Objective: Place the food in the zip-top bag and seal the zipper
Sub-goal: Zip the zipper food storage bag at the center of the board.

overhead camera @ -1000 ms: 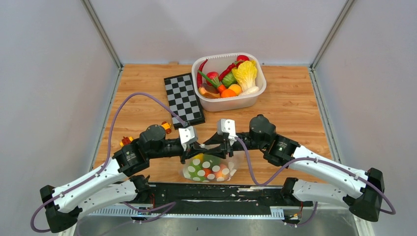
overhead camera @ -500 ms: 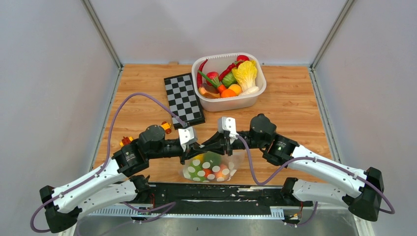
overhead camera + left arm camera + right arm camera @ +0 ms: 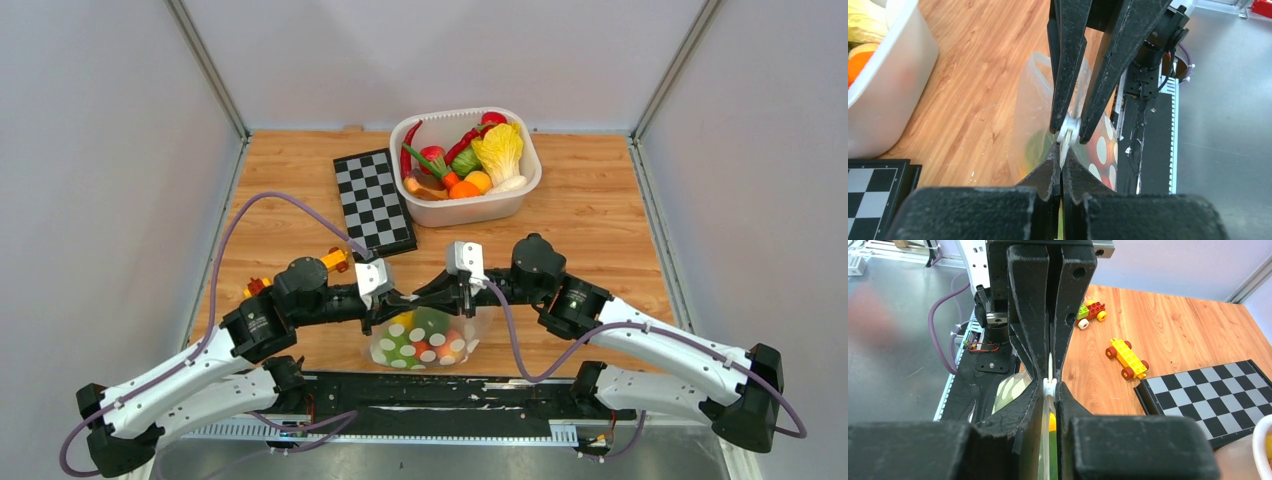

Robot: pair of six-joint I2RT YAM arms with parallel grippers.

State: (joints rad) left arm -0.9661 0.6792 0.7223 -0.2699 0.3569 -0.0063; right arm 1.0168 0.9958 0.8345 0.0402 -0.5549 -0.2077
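The clear dotted zip-top bag [image 3: 424, 340] lies at the table's near edge, with green, orange and red food [image 3: 441, 346] inside it. Its whitish zipper [image 3: 1068, 131] runs along the top edge between both grippers. My left gripper [image 3: 398, 299] is shut on the zipper, as the left wrist view [image 3: 1061, 153] shows. My right gripper [image 3: 434, 296] is shut on the zipper just beside it, tip to tip with the left [image 3: 1049, 389]. More food [image 3: 470, 155] fills the white tub [image 3: 520, 196] at the back.
A folded chessboard [image 3: 373, 200] lies left of the tub. Two small brick cars [image 3: 1126, 357] [image 3: 1091, 311] sit on the wood left of the bag. A black rail [image 3: 450, 390] runs along the near edge under the bag.
My left gripper has barely moved and its arm has shifted slightly left. The right gripper has barely moved. The bag stays put.
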